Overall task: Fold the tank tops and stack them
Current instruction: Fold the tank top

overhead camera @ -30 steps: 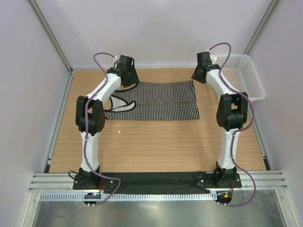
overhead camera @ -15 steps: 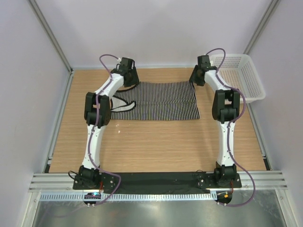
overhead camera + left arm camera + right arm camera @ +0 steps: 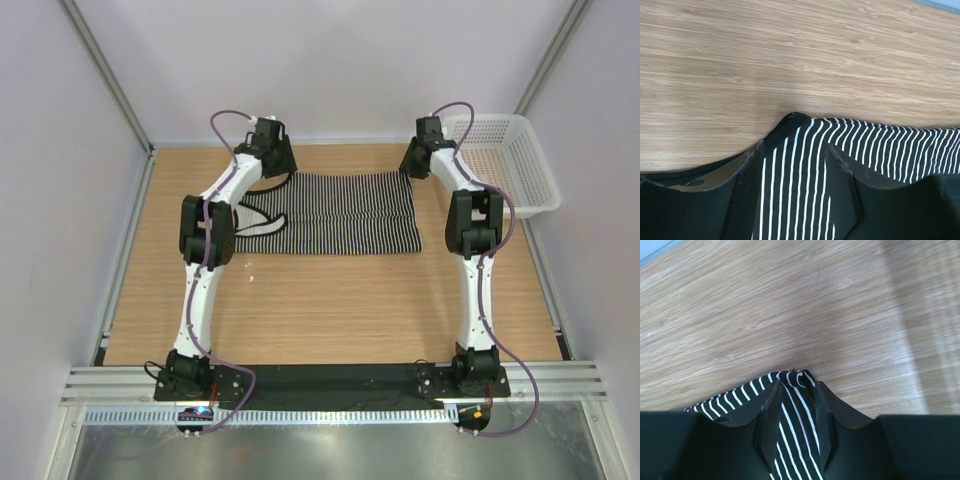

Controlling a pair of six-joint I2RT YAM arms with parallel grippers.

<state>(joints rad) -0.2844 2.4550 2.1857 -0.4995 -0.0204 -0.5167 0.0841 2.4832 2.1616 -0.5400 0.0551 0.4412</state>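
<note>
Here the black-and-white striped fabric tank top (image 3: pixel 340 215) lies flat on the wooden desk (image 3: pixel 330 300), long axis left-to-right in the overhead view's upper middle, the left pincer (image 3: pixel 795 160) spread astride its upper-left corner, the right pincer (image 3: pixel 796 390) open astride its upper-right corner.

A white mesh basket (image 3: pixel 541 186) is sitting at the far right — on the wooden table (image 3: pixel 330 300).

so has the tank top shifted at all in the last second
No. In the top view the tank top keeps its near right corner at the same spot on the table, equally far from the basket.
</note>
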